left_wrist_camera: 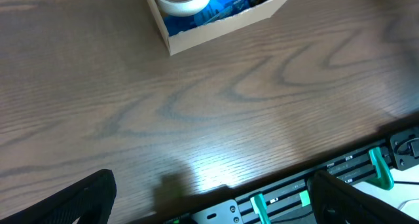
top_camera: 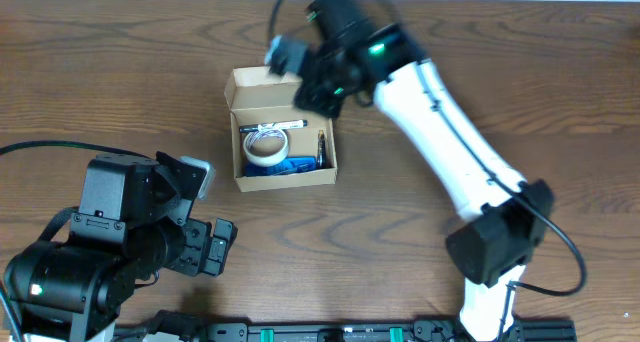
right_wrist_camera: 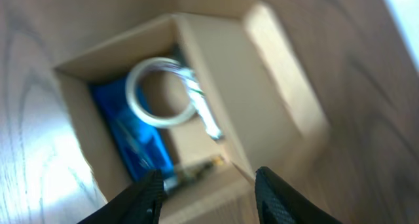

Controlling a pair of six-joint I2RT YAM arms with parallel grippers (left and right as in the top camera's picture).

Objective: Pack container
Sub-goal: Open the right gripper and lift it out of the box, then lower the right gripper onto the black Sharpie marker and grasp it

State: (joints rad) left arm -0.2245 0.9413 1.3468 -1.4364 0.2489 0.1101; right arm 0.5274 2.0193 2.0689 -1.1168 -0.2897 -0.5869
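Right wrist view: the right gripper [right_wrist_camera: 208, 196] has its two dark fingers [right_wrist_camera: 145, 199] spread apart, gripping nothing, and a corner of the container [right_wrist_camera: 245, 80] shows in the gap between them. The gripper hangs above the box, looking down into it. The box is open, its flap lid standing up along one long side. Inside lies a white tape roll [right_wrist_camera: 163, 122], flat with its hole facing up. Partly under it is a blue packet [right_wrist_camera: 131, 137], and along the wall by the flap lies a white pen [right_wrist_camera: 204, 112]. A darker pen [right_wrist_camera: 196, 168] lies at the end nearest the fingers (the picture is blurred, so its details cannot be made out).

From overhead, the white right arm [top_camera: 450, 132] reaches in from the near right edge of the table [top_camera: 120, 82], and its wrist hangs over the box's far right corner, beside the raised flap.

The left gripper [left_wrist_camera: 209, 207] is also spread wide, its fingertips [left_wrist_camera: 78, 201] at the bottom corners of the left wrist view with bare wood and part of a black rail with green clips between them. It is well apart from the box, which sits near the middle of the table, toward the far side. The black left arm [top_camera: 110, 232] is folded at the near left corner.
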